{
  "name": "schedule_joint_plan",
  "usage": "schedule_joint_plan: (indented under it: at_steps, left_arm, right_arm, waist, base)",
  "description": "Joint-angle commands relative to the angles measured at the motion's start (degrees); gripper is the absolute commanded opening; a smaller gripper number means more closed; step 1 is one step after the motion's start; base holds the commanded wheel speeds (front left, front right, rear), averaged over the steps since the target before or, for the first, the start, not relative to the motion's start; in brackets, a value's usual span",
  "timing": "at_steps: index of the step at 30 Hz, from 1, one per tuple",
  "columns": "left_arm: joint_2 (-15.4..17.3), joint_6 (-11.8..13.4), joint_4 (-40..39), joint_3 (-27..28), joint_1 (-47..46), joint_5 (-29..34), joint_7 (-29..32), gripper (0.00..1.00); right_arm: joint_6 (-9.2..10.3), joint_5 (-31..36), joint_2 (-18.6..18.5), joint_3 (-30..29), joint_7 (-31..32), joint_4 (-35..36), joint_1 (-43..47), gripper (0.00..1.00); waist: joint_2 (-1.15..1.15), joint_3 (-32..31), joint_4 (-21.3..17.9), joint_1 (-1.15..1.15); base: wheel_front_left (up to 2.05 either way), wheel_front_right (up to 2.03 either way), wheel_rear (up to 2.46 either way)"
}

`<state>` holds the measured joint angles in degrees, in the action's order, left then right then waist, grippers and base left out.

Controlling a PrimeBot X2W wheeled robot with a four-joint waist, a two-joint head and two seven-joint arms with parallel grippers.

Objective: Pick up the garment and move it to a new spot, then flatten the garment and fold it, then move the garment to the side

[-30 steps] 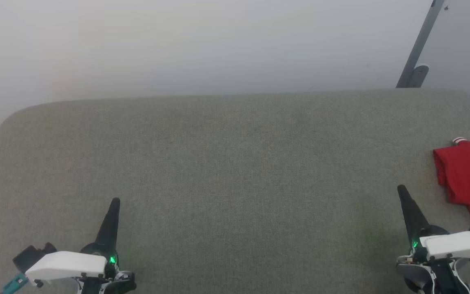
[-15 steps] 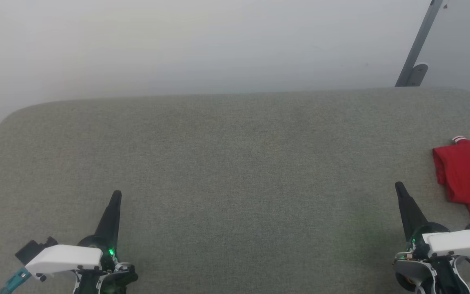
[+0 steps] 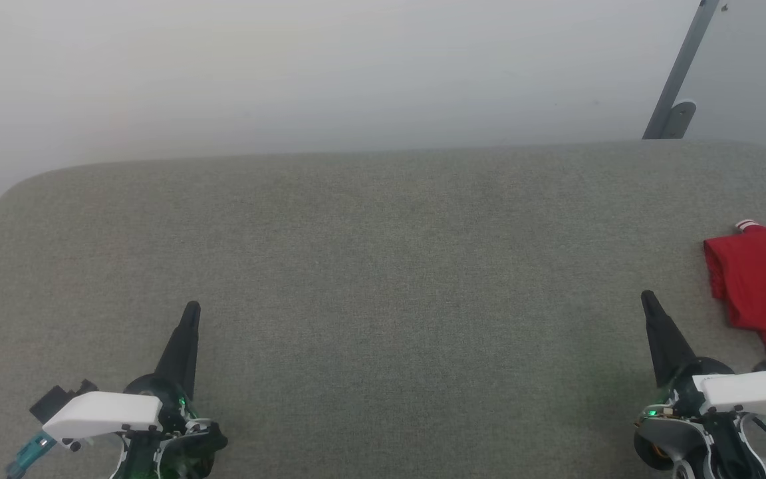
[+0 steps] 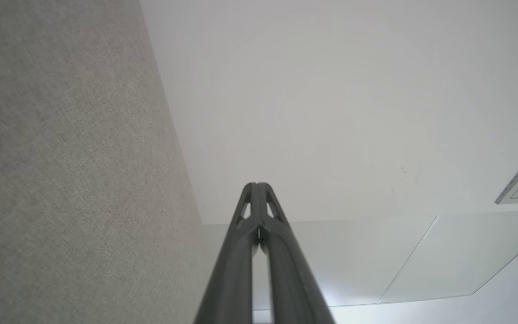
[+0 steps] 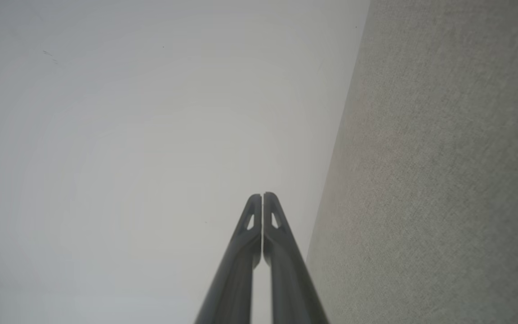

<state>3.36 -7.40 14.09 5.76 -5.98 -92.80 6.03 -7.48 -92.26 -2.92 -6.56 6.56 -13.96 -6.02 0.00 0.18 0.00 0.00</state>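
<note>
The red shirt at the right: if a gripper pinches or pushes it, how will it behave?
Probably floppy: the red shirt lies in soft folds, so one pinch would likely let it drape open. Likely light, being thin cloth. Pushed, it may bunch rather than slide on the woven gray surface.

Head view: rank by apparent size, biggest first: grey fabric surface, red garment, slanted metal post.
1. grey fabric surface
2. red garment, cut off at the right edge; visible part only
3. slanted metal post, thin and farther away, so true size unsure
</note>
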Motion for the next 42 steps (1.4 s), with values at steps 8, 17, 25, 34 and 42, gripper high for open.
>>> schedule_joint_plan:
  at_steps: [8,17,25,34,42]
  left_arm:
    - [-0.1,-0.2,0.0,0.3,-0.6,-0.2,0.2,0.0]
    - [-0.1,-0.2,0.0,0.4,-0.6,-0.1,0.3,0.0]
    - [-0.2,-0.2,0.0,0.4,-0.6,0.0,0.3,0.0]
    - [-0.2,-0.2,0.0,0.5,-0.6,0.1,0.4,0.0]
    - [-0.2,-0.2,0.0,0.5,-0.6,0.1,0.4,0.0]
  right_arm:
    - [-0.02,-0.2,0.2,-0.1,0.1,-0.2,-0.4,0.0]
    - [-0.02,-0.2,0.2,-0.1,0.1,-0.2,-0.4,0.0]
    - [-0.02,-0.2,0.2,-0.1,0.1,-0.2,-0.4,0.0]
    - [-0.02,-0.3,0.2,0.0,0.1,-0.2,-0.4,0.0]
    - [-0.02,-0.3,0.2,0.0,0.1,-0.2,-0.4,0.0]
  waist:
    - [0.0,0.0,0.0,0.0]
    - [0.0,0.0,0.0,0.0]
    - [0.0,0.0,0.0,0.0]
    - [0.0,0.0,0.0,0.0]
    - [0.0,0.0,0.0,0.0]
  base:
    - [0.0,0.0,0.0]
    - [0.0,0.0,0.0]
    - [0.0,0.0,0.0]
    - [0.0,0.0,0.0]
    - [0.0,0.0,0.0]
